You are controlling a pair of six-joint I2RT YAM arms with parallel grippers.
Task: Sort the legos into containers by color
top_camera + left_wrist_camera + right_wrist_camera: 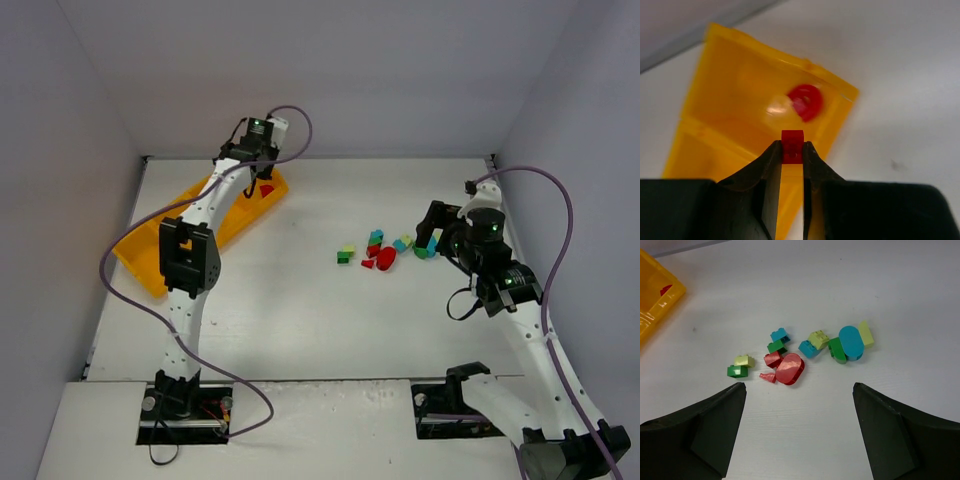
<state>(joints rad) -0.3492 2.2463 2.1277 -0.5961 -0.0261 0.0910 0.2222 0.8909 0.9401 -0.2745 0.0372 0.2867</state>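
Note:
My left gripper [792,148] is shut on a small red lego [792,141] and holds it above the end compartment of the yellow-orange tray [715,85], where a round red lego [806,101] lies. The tray [150,258] sits at the far left, the left gripper [262,182] over its far end. My right gripper [799,390] is open and empty, just short of the loose legos. Those are a big red oval [790,368], a small red brick [772,359], green [737,371], yellow-green [818,338] and light blue [851,341] pieces. The pile [385,250] lies mid-table beside my right gripper [440,238].
Grey walls close the table at the back and both sides. Purple cables loop off both arms [560,215]. The left arm's black elbow [187,258] hangs over the tray's middle. A corner of the tray [655,300] shows at the right wrist view's upper left.

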